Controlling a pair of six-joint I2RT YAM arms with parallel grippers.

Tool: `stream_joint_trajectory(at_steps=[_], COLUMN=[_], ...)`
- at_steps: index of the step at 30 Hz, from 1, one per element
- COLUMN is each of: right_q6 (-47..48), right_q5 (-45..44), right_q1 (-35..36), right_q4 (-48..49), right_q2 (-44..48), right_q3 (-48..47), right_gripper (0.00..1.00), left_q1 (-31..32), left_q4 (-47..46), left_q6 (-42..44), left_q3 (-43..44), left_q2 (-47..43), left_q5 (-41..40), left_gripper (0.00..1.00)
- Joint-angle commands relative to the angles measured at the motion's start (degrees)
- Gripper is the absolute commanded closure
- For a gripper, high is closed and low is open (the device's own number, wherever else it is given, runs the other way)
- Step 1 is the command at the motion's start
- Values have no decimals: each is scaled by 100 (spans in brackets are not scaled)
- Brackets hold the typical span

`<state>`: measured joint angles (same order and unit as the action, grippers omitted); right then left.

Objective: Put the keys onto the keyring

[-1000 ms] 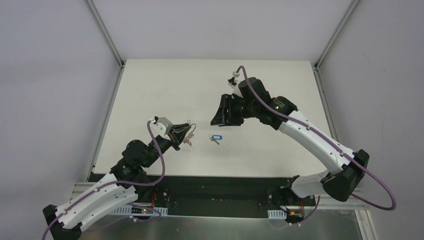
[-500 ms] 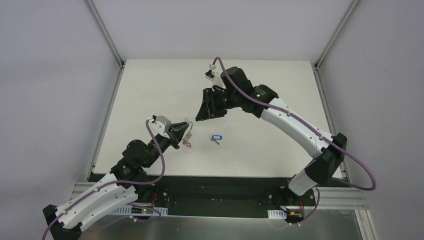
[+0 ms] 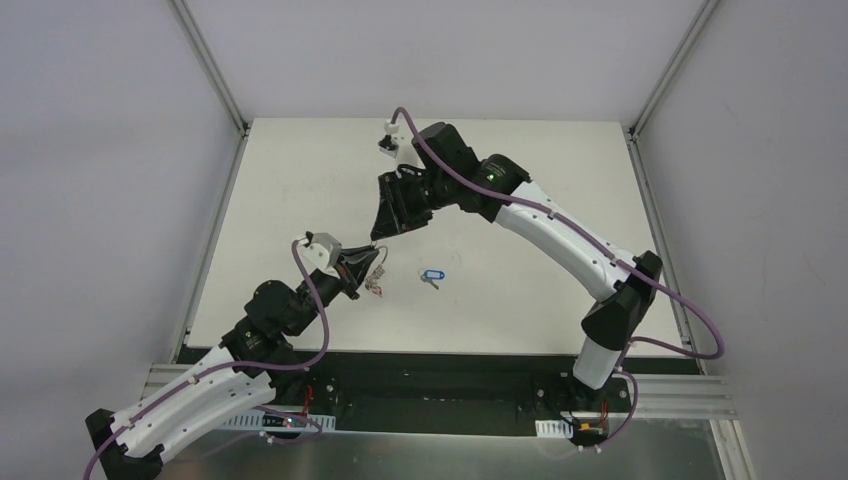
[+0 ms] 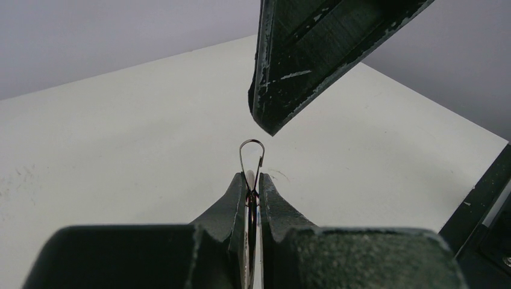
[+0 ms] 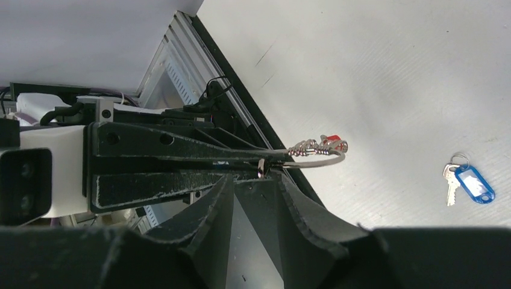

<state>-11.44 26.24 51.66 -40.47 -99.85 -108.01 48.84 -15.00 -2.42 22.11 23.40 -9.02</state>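
Lighting, as we log it: bright, diffuse, even; faint soft shadows on the table [image 3: 290,180]; nearest jaws blurred.

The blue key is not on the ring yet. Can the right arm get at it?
Probably yes: the blue key lies flat on open table with nothing over it, and the right tool hangs close by at the ring in the left tool.

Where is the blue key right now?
In the top view, the blue key lies flat on the white table near its middle, just right of the left end effector, which holds the keyring.
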Motion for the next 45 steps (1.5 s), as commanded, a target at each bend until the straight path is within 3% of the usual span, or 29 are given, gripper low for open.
stream_joint_trajectory(at_steps=[1, 8, 13, 17, 25, 38, 45], right_q6=[209, 277, 288, 292, 301, 326, 330], right_q5=[-21, -117, -130, -142, -240, -312, -347], right_q1=[104, 228, 251, 260, 274, 290, 316], right_q4=[-302, -427, -439, -436, -400, -418, -461], right_q2=[-207, -351, -351, -321, -229, -159, -153], right_q3=[-426, -614, -634, -619, -540, -543, -572], right_gripper=[66, 69, 81, 84, 77, 85, 85], left_q1=[69, 89, 106, 109, 114, 119, 124], left_q4=[-200, -177, -152, -139, -121, -125, -108], left_q6=[-75, -77, -68, -53, -37, -31, -29], left_q3=[-14, -23, -31, -31, -29, -38, -40], left_q2=[-115, -190, -221, -216, -208, -230, -270], left_q5=[127, 150, 146, 154, 155, 146, 141], left_gripper=[100, 100, 100, 100, 100, 100, 100])
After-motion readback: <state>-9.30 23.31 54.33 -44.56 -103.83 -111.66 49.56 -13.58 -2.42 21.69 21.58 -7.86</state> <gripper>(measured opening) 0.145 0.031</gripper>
